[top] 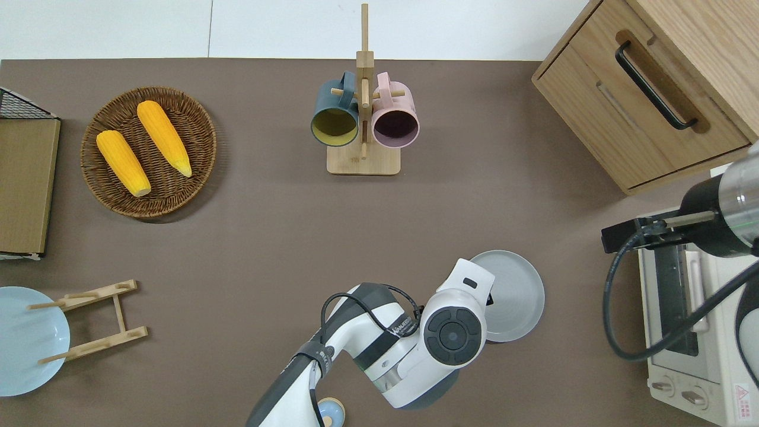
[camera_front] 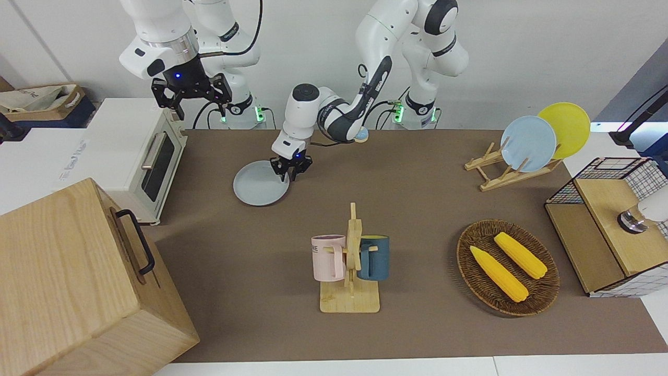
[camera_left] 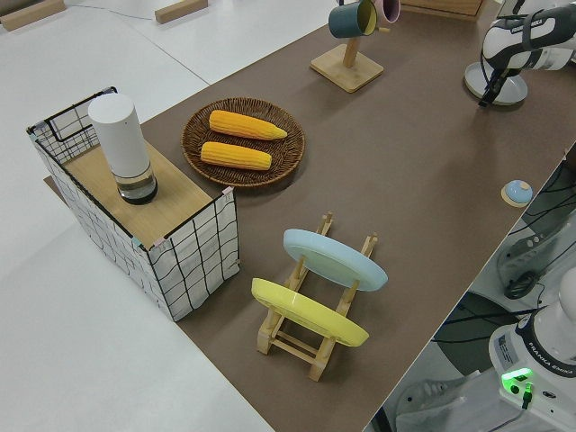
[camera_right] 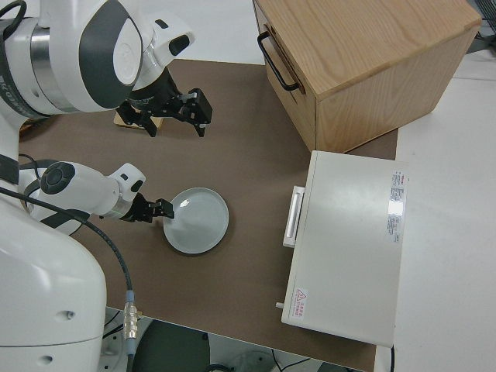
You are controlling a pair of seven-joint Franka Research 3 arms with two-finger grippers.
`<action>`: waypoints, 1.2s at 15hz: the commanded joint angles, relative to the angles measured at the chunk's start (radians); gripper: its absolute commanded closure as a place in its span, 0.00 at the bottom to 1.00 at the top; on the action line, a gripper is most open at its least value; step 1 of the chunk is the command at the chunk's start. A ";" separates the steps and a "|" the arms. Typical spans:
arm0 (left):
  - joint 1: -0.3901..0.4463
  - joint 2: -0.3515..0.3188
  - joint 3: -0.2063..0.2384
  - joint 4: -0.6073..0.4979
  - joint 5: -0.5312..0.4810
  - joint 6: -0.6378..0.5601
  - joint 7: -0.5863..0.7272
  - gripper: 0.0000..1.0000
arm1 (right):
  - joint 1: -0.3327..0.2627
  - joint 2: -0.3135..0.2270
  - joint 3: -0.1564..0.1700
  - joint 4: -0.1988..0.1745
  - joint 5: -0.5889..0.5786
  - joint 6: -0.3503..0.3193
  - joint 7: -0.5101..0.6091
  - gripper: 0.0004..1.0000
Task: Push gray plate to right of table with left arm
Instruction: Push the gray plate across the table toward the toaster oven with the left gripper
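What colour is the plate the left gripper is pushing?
Pale bluish-gray, plain; the gray plate shows best in the right side view.

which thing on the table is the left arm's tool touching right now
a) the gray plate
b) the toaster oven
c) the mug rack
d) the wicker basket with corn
a: the left tool sits on the rim of the gray plate, at the edge toward the left arm's end of the table; the right arm is parked.

Worktop [camera_front: 428, 209] mat looks dull, matt brown. Gray plate [camera_front: 257, 187] is smooth with a soft sheen, arms [camera_front: 334, 112] glossy white plastic. Basket [camera_front: 543, 292] is rough wicker, cabinet [camera_front: 68, 277] and mug rack [camera_front: 350, 300] pale bare wood.
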 commanded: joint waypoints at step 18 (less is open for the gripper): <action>0.504 -0.495 0.008 -0.172 -0.141 -0.547 0.767 0.00 | -0.011 -0.008 0.004 -0.001 0.008 -0.012 -0.001 0.02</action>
